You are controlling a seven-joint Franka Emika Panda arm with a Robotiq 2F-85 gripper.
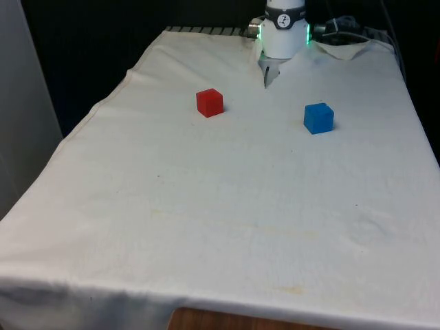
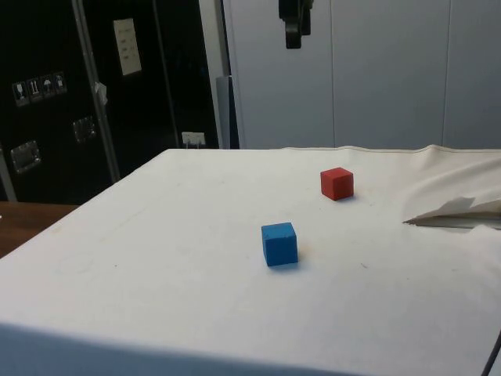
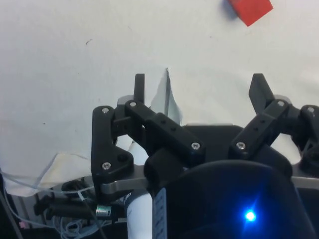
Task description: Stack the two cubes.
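Note:
A red cube [image 1: 210,102] sits on the white cloth toward the front view's left, and a blue cube [image 1: 318,117] rests apart from it toward the front view's right. In the side view the blue cube [image 2: 279,244] is nearer the camera and the red cube [image 2: 337,183] lies farther back. My gripper [image 2: 293,31] hangs high above the table, well clear of both cubes. In the wrist view my gripper [image 3: 199,87] stands open with nothing between its fingers [image 3: 139,85], and the red cube [image 3: 250,9] is far below it.
The cloth has a raised fold [image 1: 267,72] by the robot base [image 1: 284,31] and a rumpled patch [image 1: 347,48] at the far right corner. That fold [image 2: 458,210] lifts off the table in the side view. Cables [image 3: 65,211] lie near the base.

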